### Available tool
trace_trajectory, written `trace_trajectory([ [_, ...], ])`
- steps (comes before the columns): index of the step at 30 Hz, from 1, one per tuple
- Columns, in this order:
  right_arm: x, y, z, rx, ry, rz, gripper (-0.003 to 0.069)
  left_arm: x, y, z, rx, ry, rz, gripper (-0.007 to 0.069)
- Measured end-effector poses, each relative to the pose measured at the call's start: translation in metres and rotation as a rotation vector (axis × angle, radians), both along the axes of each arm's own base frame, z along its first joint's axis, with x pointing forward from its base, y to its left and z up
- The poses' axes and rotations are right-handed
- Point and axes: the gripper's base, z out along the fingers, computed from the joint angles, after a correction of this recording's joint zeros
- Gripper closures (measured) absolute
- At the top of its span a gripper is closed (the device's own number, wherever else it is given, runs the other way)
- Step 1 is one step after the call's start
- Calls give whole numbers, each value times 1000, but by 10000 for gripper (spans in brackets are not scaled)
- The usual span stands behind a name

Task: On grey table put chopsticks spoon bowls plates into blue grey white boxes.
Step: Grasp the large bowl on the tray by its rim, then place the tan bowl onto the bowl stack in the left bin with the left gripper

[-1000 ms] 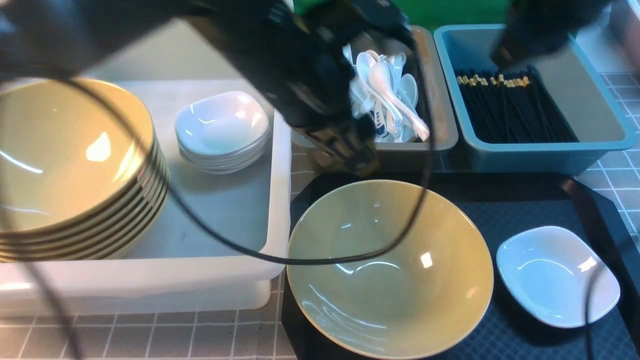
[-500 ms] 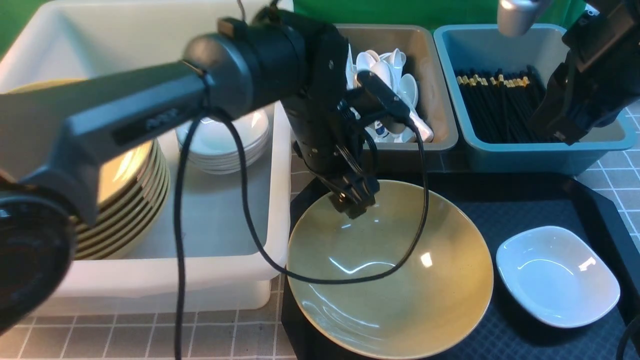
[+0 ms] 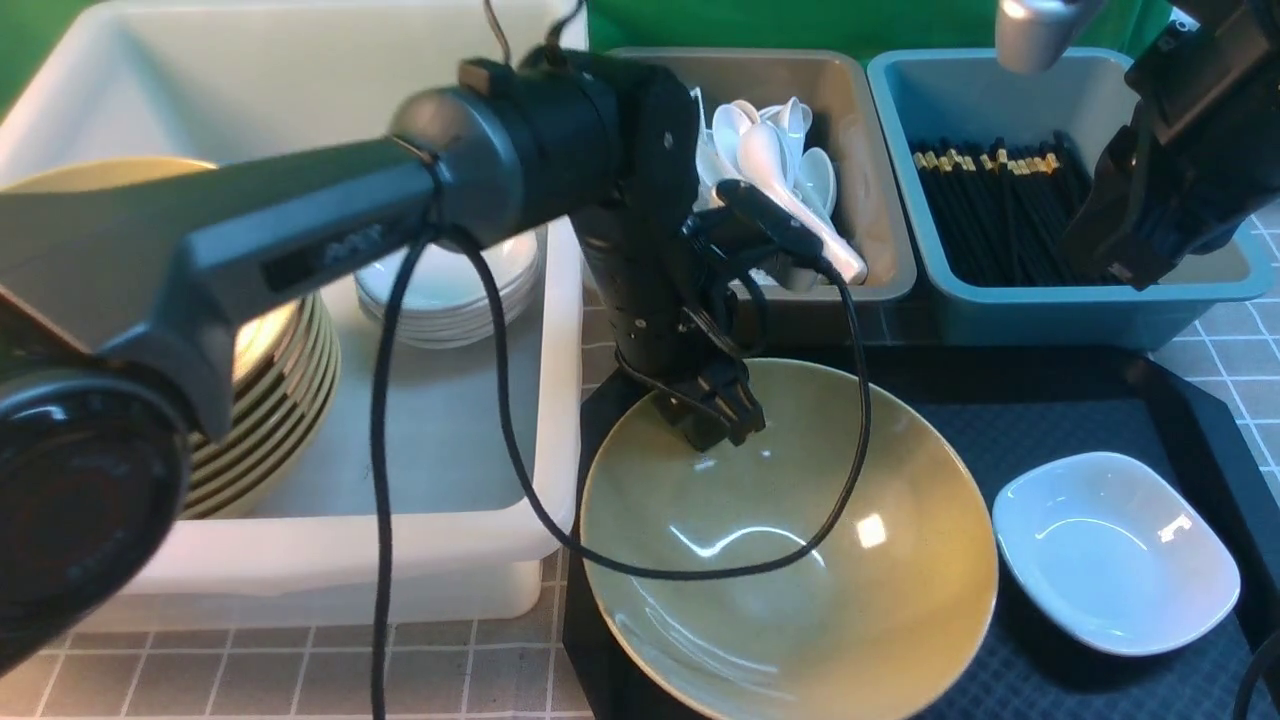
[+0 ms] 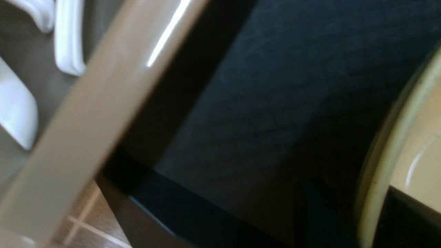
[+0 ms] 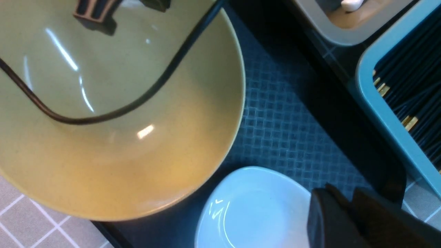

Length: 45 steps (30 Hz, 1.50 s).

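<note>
One wide olive-yellow glossy bowl [image 3: 800, 620], rim clamped in the left gripper [image 3: 722, 425], adjoins a small glossy white dish [image 3: 1115, 555]; the right gripper's [image 5: 344, 210] fingers sit together.

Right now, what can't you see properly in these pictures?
- Stacked yellow bowls: partly behind the left arm in the front view.
- Small dish stack: its far side is behind that arm too.
- Spoon tips in the left wrist view: cut off by the edge.
- Right gripper's fingertips: too dark and blurry in its wrist view.

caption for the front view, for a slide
Left tool gripping the rim of the yellow bowl on the black tray, beside a white dish
</note>
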Motion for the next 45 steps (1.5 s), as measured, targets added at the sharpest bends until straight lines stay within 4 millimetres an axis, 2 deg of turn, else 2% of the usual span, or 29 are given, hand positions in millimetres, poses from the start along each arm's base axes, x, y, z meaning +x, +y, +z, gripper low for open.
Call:
trace_trajectory([
  [3, 0, 0, 0, -1, 0, 0, 576, -8, 5, 22, -56, 9, 5, 599],
  [5, 0, 0, 0, -1, 0, 0, 576, -13, 12, 46, -113, -10, 17, 617],
  [8, 0, 0, 0, -1, 0, 0, 573, -17, 41, 95, -215, -110, 77, 617],
  [9, 0, 0, 0, -1, 0, 0, 573, -19, 61, 118, -264, -149, 123, 617],
  [10, 0, 0, 0, -1, 0, 0, 573, -24, 72, 134, -292, -176, 143, 618],
  [13, 0, 0, 0, 0, 0, 0, 573, -41, 128, 184, -356, -290, 255, 617],
  [15, 0, 0, 0, 1, 1, 0, 571, -58, 167, 209, -374, -361, 346, 617],
  [16, 0, 0, 0, 1, 1, 0, 569, -65, 184, 216, -377, -389, 396, 617],
  [17, 0, 0, 0, 1, 1, 0, 568, -75, 210, 222, -375, -423, 480, 617],
  [19, 0, 0, 0, 1, 1, 0, 568, -89, 247, 223, -362, -463, 621, 617],
  [20, 0, 0, 0, 2, 1, 0, 567, -96, 274, 216, -349, -467, 737, 617],
  [24, 0, 0, 0, 2, 1, 0, 567, -109, 332, 187, -386, -438, 1019, 617],
  [26, 0, 0, 0, 2, 1, 0, 567, -114, 359, 166, -438, -424, 1143, 617],
  [27, 0, 0, 0, 2, 1, 0, 567, -115, 361, 165, -434, -421, 1150, 617],
  [30, 0, 0, 0, 2, 1, 0, 566, -118, 388, 144, -479, -461, 1239, 617],
  [35, 0, 0, 0, 2, 0, 0, 566, -106, 396, 126, -451, -474, 1194, 610],
  [38, 0, 0, 0, 3, 1, 0, 565, -93, 397, 110, -443, -425, 1172, 575],
  [40, 0, 0, 0, 3, 1, 0, 564, -85, 399, 99, -412, -401, 1153, 531],
  [42, 0, 0, 0, 3, 1, 0, 564, -81, 400, 89, -349, -374, 1109, 447],
  [45, 0, 0, 0, 3, 1, 1, 561, -79, 397, 87, -319, -364, 1074, 325],
])
